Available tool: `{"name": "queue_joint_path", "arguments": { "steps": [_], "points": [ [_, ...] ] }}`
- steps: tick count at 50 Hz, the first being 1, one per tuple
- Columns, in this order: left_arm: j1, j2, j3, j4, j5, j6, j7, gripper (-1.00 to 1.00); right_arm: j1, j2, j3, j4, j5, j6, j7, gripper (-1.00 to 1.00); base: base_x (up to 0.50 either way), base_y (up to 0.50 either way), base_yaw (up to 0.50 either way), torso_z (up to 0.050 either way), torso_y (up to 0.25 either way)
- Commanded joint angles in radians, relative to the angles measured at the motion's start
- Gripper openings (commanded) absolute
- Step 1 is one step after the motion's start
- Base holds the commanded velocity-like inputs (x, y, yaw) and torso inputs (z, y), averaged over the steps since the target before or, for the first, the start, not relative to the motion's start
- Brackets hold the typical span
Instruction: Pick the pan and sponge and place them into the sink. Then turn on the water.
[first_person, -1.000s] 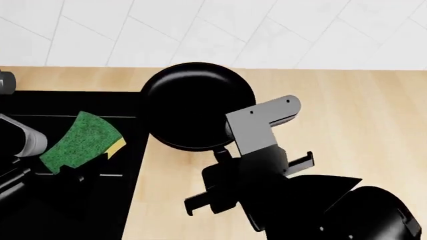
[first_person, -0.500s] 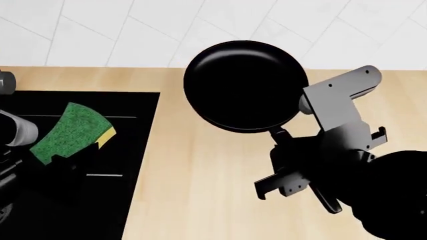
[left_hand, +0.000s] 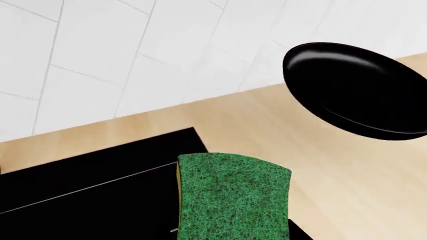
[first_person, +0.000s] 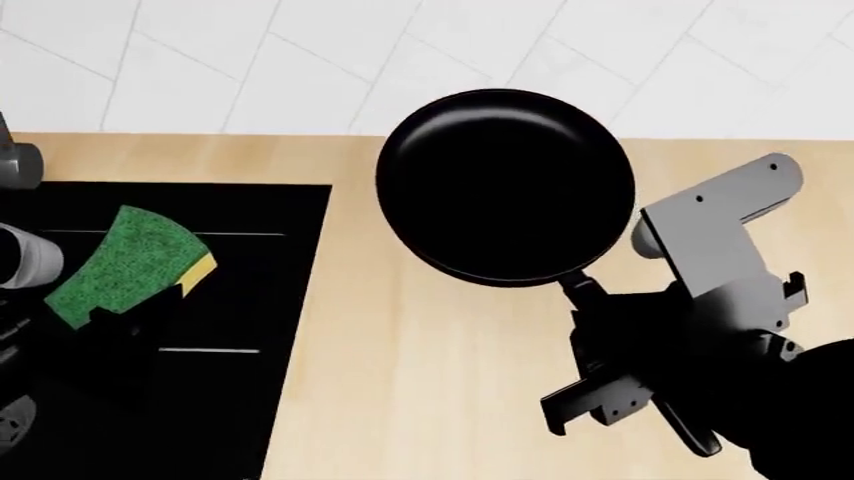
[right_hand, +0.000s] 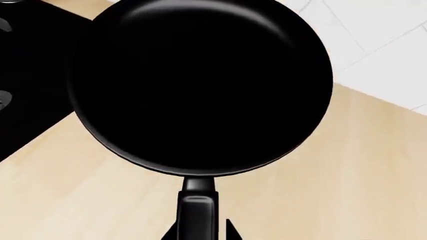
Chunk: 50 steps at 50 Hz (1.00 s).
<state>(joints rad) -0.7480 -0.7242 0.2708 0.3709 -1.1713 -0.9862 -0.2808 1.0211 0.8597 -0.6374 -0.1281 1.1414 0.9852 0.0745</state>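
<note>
Pan: the round black pan (first_person: 505, 185) is held up over the wooden tabletop (first_person: 427, 380), just to the right of the sink (first_person: 254, 215) and not yet over the basin; in the head view its far rim overlaps the white tiled wall (first_person: 267, 60).
Right claw: the right claw (first_person: 603, 312) is clamped on the pan's thin black handle, close to where the handle meets the bowl; the right wrist view shows the handle running straight down into it.
Sponge: the green-faced sponge (first_person: 118, 262), with a strip of yellow foam showing at one edge, is held tilted above the black basin near its right wall.
Left claw: the left claw (first_person: 114, 325) looks to be gripping the sponge by its lower end, though black fingers against the black basin make the hold hard to read; in the left wrist view the sponge (left_hand: 233, 200) fills the near foreground as a held thing would.
Done so far: both things appear to be picked up, one in each claw.
Left to do: neither is in the sink yet. The sponge needs only a release over the basin; the pan has to be carried left across the rim and lowered in.
Water: the tap is barely in view, only a grey part at the left edge of the head view that may belong to it, and no water shows running, so turning it on remains.
</note>
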Motion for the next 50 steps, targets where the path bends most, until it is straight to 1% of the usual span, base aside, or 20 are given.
{"name": "queue_joint_path", "arguments": {
  "steps": [1,4,5,10,13,18,26,28,31,32,34,42,43,46,48,50],
  "points": [
    [0.001,-0.005,0.001,0.000,-0.017,-0.007,-0.016,-1.00,-0.020,0.029,0.034,-0.059,-0.017,-0.051,-0.026,-1.00,0.00,0.50,0.00,0.000,0.000],
    [-0.016,0.016,0.022,-0.015,-0.002,-0.010,-0.019,-1.00,-0.029,0.028,0.036,-0.049,-0.020,-0.062,-0.028,-1.00,0.00,0.50,0.00,0.003,0.000],
    [-0.011,0.005,0.013,-0.011,-0.010,-0.011,-0.018,-1.00,-0.031,0.030,0.037,-0.052,-0.018,-0.063,-0.027,-1.00,0.00,0.50,0.00,0.000,0.000],
    [-0.018,0.008,0.014,-0.006,-0.015,-0.015,-0.028,-1.00,-0.041,0.034,0.036,-0.057,-0.014,-0.063,-0.027,-1.00,0.00,0.50,0.00,0.000,0.002],
    [0.004,-0.013,-0.002,0.011,-0.028,-0.010,-0.025,-1.00,-0.039,0.036,0.035,-0.062,-0.013,-0.060,-0.028,-1.00,0.00,0.50,0.00,0.000,0.004],
    [0.000,-0.003,0.005,0.000,-0.019,-0.004,-0.024,-1.00,-0.037,0.035,0.031,-0.063,-0.015,-0.056,-0.027,-1.00,0.00,0.50,0.00,0.000,0.000],
    [0.003,-0.010,0.002,0.008,-0.025,-0.003,-0.023,-1.00,-0.040,0.042,0.031,-0.067,-0.017,-0.057,-0.023,-1.00,0.00,0.50,0.00,0.001,0.003],
    [-0.005,0.002,0.011,-0.001,-0.017,-0.003,-0.025,-1.00,-0.039,0.041,0.030,-0.063,-0.021,-0.059,-0.023,-1.00,0.00,0.50,0.00,0.000,0.000],
    [0.006,-0.011,0.002,0.011,-0.027,-0.001,-0.023,-1.00,-0.039,0.040,0.024,-0.063,-0.037,-0.065,-0.023,-1.00,0.00,0.50,0.00,0.000,0.000],
    [-0.003,-0.002,0.009,0.005,-0.021,-0.003,-0.026,-1.00,-0.038,0.040,0.023,-0.064,-0.036,-0.064,-0.024,-1.00,0.00,0.50,0.00,0.000,0.011],
    [0.001,-0.012,0.001,0.013,-0.031,-0.004,-0.028,-1.00,-0.038,0.038,0.022,-0.064,-0.037,-0.066,-0.025,-1.00,0.00,0.49,0.00,0.000,0.000],
    [0.004,-0.007,0.008,0.009,-0.021,0.003,-0.024,-1.00,-0.051,0.045,0.026,-0.069,-0.035,-0.077,-0.026,-1.00,0.00,0.49,0.00,0.001,0.001],
    [0.014,-0.022,-0.002,0.018,-0.030,0.006,-0.019,-1.00,-0.053,0.046,0.028,-0.069,-0.033,-0.078,-0.025,-1.00,0.00,0.36,0.00,0.000,0.000],
    [0.021,-0.030,-0.008,0.022,-0.034,0.009,-0.015,-1.00,-0.057,0.048,0.025,-0.074,-0.039,-0.084,-0.029,-1.00,0.00,0.30,0.00,0.000,0.003],
    [0.005,-0.006,0.013,0.006,-0.017,0.007,-0.019,-1.00,-0.063,0.050,0.025,-0.074,-0.040,-0.088,-0.030,-1.00,0.00,0.29,0.00,0.000,0.000],
    [0.002,-0.004,0.015,0.004,-0.015,0.006,-0.020,-1.00,-0.066,0.052,0.023,-0.075,-0.044,-0.091,-0.030,-1.00,0.00,0.29,0.00,0.000,0.000]
  ]
}}
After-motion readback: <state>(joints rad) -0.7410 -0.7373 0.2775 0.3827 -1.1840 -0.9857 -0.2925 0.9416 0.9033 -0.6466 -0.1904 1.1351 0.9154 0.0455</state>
